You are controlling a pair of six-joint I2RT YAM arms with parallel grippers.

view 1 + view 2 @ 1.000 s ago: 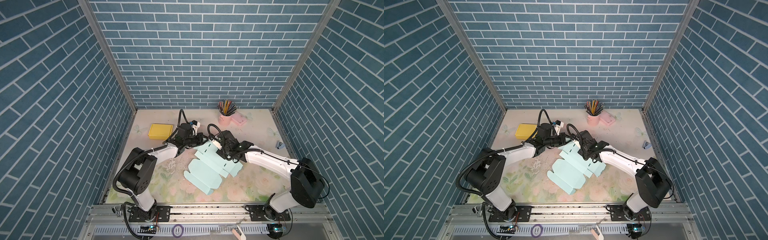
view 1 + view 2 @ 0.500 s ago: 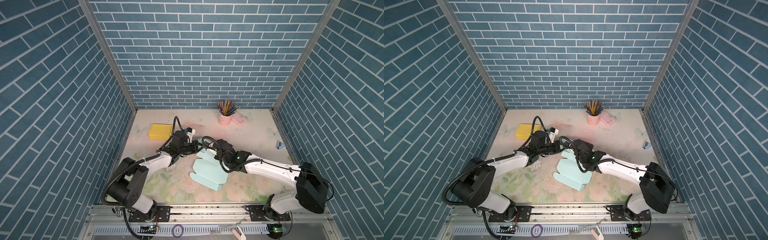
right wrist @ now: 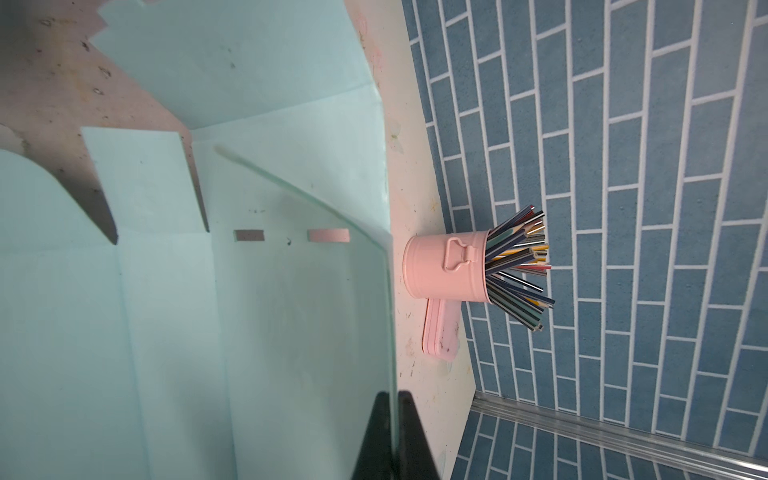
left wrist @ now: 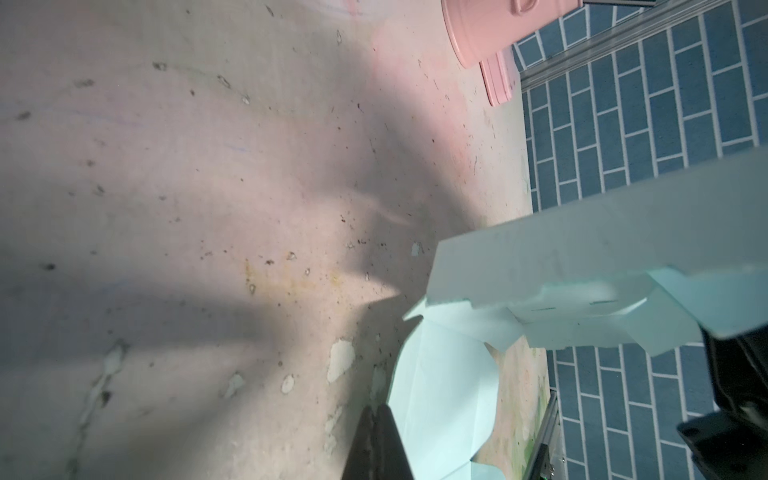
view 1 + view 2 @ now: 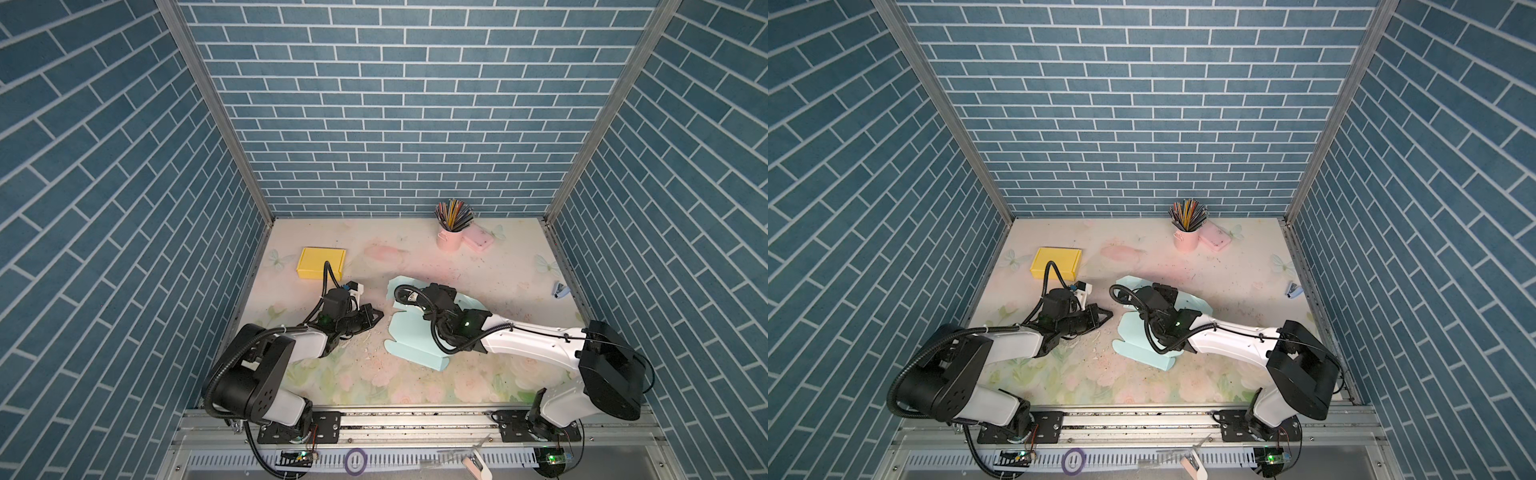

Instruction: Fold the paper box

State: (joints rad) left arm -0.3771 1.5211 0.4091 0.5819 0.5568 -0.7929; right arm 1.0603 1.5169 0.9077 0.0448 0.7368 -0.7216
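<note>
Box [image 5: 410,340] partly folded at table [image 5: 374,386] centre, one panel raised, right gripper [image 3: 392,415] clamped on panel edge, left gripper [image 5: 377,315] closed, empty, just beside box flap

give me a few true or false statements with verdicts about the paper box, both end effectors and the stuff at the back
1. The right end effector is shut on a flap of the paper box. True.
2. The left end effector grips the paper box. False: it is shut on nothing, just left of the box.
3. The yellow box lies at the rear right of the table. False: it lies at the rear left, near the left wall.
4. The pink pencil cup stands upright with coloured pencils in it. True.
5. The paper box lies fully flat. False: the pinched flap stands raised off the rest.
</note>
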